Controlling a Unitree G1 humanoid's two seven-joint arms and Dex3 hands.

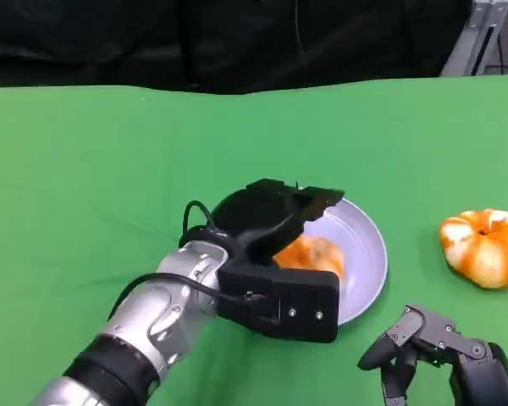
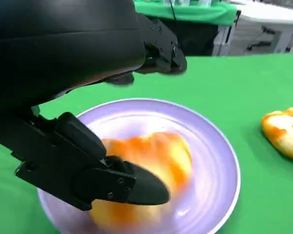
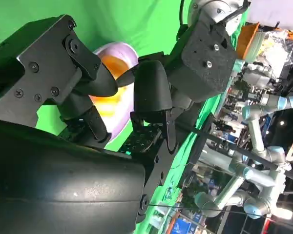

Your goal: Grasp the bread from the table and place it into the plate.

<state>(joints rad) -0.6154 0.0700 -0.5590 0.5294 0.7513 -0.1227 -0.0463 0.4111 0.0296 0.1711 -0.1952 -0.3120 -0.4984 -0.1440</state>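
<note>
The left arm is reaching forward and inward, its left hand (image 1: 275,211) hanging with fingers (image 2: 132,187) spread apart, holding nothing. The right hand (image 1: 432,342) is held above the table at the near edge, fingers loosely curled and empty.

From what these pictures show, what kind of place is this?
Probably a robotics lab or demo hall. A green cloth-covered table serves as the work surface, several other robot arms stand in the background, and a plate with bread is set out as a test prop.
</note>
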